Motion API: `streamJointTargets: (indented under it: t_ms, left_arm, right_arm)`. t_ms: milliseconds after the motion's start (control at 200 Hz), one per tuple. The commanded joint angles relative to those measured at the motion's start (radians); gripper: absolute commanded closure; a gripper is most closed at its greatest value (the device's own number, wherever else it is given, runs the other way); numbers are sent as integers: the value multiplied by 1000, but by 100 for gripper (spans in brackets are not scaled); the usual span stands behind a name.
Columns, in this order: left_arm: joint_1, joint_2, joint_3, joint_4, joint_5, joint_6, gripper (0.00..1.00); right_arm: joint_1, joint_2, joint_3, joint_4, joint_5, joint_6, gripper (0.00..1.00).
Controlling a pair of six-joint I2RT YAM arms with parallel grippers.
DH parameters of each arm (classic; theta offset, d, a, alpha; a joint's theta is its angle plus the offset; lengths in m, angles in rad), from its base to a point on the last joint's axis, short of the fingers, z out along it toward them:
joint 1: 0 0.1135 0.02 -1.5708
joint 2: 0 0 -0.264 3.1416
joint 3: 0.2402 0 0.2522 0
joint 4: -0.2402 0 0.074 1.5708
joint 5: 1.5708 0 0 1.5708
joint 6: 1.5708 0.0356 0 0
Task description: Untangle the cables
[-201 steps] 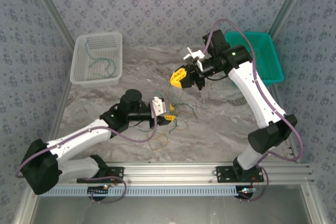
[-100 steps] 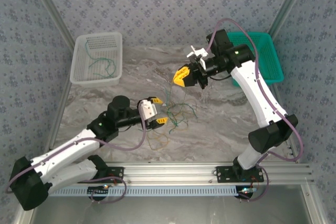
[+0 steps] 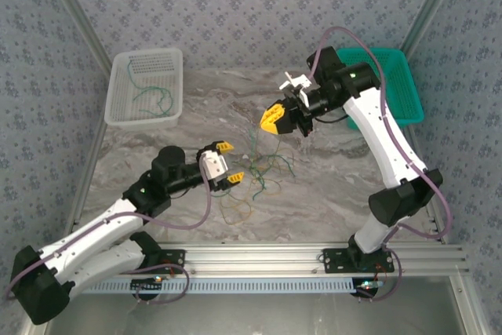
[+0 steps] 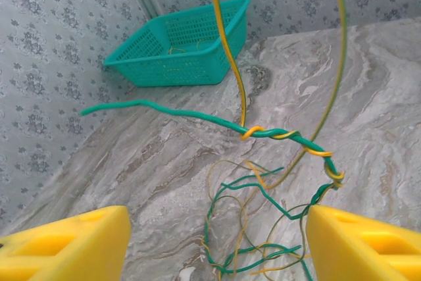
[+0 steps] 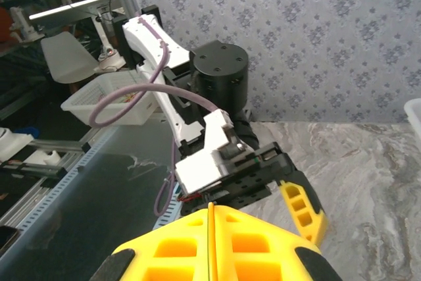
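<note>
While the right gripper (image 3: 271,120) clamps its jaws on the cables (image 3: 263,165), the left gripper (image 3: 229,161) holds its jaws apart.

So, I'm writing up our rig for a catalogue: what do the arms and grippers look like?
Left arm and right arm: white links, black joints and bases, with a purple cable looping along each. Left gripper and right gripper: black-and-white bodies and chunky yellow fingers with cut-out pockets.
</note>
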State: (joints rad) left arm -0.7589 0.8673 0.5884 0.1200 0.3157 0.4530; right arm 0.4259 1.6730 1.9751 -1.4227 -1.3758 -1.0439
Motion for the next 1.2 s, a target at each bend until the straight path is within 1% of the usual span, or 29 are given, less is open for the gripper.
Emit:
streamJointTargets:
  t_ms: [0,105,235,330,440,465,565,650,889,1194]
  left_arm:
    - [8,24,35,61,-30,99,28]
    - [14,46,37,94,-37,159,27]
    - [14,50,58,86,-35,209,26]
    - [14,33,71,66,-7,204,25]
    - [13,18,60,81,24,194,24]
    - [13,23,62,82,30,193,22]
    - [14,72,92,50,57,196,22]
    - [8,123,108,66,84,206,21]
    - [-9,214,158,78,77,273,21]
    - [-35,209,151,119,100,262,20]
  right_arm:
    - [22,33,59,-175,6,-111,100]
    - [39,51,88,-235,33,-145,100]
    - [46,63,108,-281,47,-170,100]
    - [42,67,107,-284,51,-170,100]
    - [42,68,110,-295,49,-180,100]
    - [44,68,111,-296,48,-182,100]
    - [54,73,121,-297,49,-181,100]
    - [71,80,141,-310,53,-182,100]
    - [112,102,169,-333,54,-183,100]
    - [119,148,207,-370,34,-211,100]
